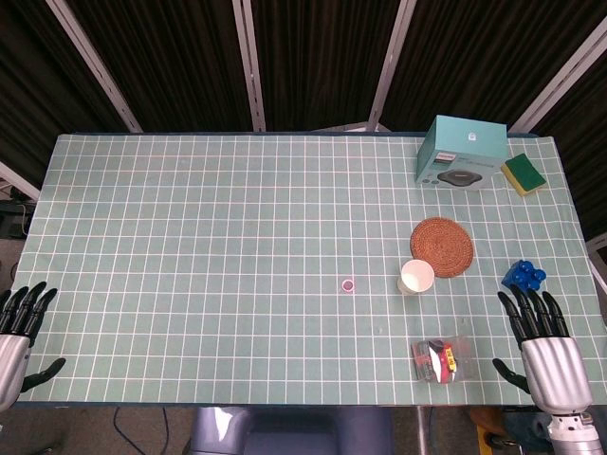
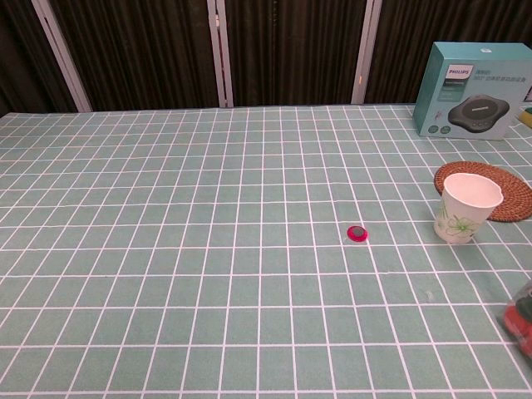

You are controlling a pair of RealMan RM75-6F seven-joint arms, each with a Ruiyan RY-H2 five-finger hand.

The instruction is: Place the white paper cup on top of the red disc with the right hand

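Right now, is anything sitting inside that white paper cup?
The white paper cup stands upright beside the woven mat. Its rim and upper inner wall look bare and white. Its bottom is hidden by its own wall, so I cannot rule out something small there.

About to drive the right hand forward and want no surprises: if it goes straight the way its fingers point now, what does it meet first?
Probably the blue object: it lies just beyond the right hand, whose fingertips point up the table. The white paper cup sits well to the left of that line. Height is unclear, so the hand might pass above it.
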